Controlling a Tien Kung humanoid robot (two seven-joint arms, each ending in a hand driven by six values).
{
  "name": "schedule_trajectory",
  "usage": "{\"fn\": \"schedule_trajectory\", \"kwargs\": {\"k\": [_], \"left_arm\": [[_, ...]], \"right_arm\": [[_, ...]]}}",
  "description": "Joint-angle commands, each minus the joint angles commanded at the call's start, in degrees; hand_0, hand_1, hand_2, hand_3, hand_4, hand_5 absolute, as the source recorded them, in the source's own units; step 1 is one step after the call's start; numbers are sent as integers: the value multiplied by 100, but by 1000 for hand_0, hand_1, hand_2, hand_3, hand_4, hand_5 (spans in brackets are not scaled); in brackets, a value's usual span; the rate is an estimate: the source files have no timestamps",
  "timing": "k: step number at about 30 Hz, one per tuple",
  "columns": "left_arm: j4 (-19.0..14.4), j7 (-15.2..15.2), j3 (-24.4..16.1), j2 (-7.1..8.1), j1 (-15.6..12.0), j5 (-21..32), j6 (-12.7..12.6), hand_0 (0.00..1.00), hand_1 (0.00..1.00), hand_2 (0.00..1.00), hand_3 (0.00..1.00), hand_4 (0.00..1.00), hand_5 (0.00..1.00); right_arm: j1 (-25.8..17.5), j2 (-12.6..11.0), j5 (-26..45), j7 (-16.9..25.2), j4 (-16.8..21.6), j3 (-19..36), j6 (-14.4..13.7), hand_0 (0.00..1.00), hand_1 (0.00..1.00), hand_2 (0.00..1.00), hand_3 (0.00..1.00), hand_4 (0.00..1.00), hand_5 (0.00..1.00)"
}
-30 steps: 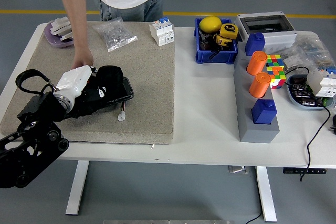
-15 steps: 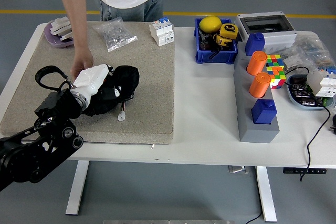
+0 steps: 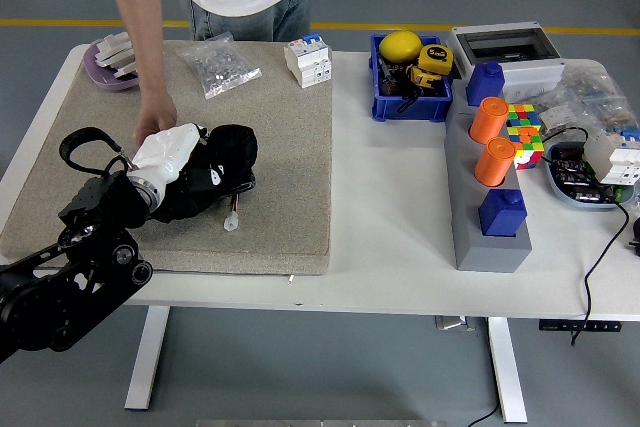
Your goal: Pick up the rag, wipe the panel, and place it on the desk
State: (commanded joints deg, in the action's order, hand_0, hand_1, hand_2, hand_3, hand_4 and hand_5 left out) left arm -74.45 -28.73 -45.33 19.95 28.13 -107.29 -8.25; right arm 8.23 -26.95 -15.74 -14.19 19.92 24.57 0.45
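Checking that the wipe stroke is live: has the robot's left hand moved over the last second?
Yes. The left hand, pressing the black rag, went right toward the white table, then eased slightly back left, ending right of its start on the beige mat.

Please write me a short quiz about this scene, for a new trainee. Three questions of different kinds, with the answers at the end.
1. True or false: the robot's left hand presses a black rag onto the panel on the beige mat.
2. What does the person's hand do? A) lifts the blue bin B) rests on the mat right behind the robot's hand C) holds the yellow tape measure
3. Fill in: the colourful cube lies next to the two ______ cylinders on the grey block.

Key: 1 true; 2 B; 3 orange.
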Motion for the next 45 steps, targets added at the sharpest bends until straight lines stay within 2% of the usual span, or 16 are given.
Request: {"fn": "schedule_trajectory", "kwargs": {"k": [15, 26, 35, 39, 45], "left_arm": [[-190, -21, -310, 416, -414, -123, 20, 203, 154, 536, 526, 218, 2], [-332, -28, -735, 602, -789, -284, -4, 203, 155, 536, 526, 221, 2], [-487, -44, -1191, 688, -1278, -464, -37, 203, 155, 536, 527, 224, 2], [-525, -51, -1479, 727, -1410, -554, -61, 203, 155, 536, 527, 224, 2], [-481, -51, -1620, 808, -1509, -558, -58, 203, 155, 536, 526, 224, 2]], "right_arm": [[-39, -13, -27, 5, -6, 59, -6, 752, 616, 640, 620, 998, 627], [-62, -19, -43, 3, -11, 88, -4, 753, 616, 640, 620, 998, 627], [-88, -15, -60, 2, -14, 125, -2, 753, 616, 640, 621, 998, 627], [-95, -12, -61, 3, -17, 135, -4, 753, 616, 640, 621, 998, 627], [-78, -17, -94, 3, -8, 158, -13, 753, 616, 640, 621, 998, 627]]}}
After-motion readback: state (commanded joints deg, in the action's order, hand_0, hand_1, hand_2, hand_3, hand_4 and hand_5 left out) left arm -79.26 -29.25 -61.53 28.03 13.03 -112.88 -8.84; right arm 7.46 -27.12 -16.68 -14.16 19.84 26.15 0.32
